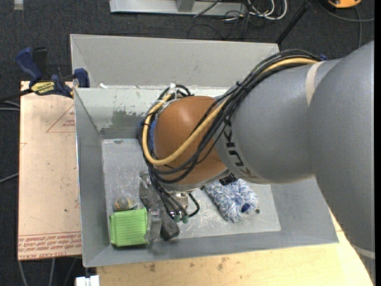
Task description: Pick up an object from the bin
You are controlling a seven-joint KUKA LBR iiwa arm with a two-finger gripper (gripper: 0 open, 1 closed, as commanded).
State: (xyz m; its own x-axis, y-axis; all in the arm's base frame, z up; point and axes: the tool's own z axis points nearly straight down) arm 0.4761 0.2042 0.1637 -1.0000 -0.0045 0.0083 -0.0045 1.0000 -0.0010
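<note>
My gripper (162, 228) is down near the bin's front left, under the orange wrist cover. Its two fingers stand a little apart, open, with nothing visible between them. The left finger (154, 224) is right against the right side of a green ribbed block (128, 227) that lies flat on the bin floor. A small brownish round thing (123, 204) lies just behind the green block, left of the gripper. A blue and white fuzzy thing (233, 199) lies on the floor to the gripper's right, apart from it.
The arm and its orange cover with looped cables hang over the middle of the bin and hide the floor beneath. The bin's sloping left wall rises close beside the green block.
</note>
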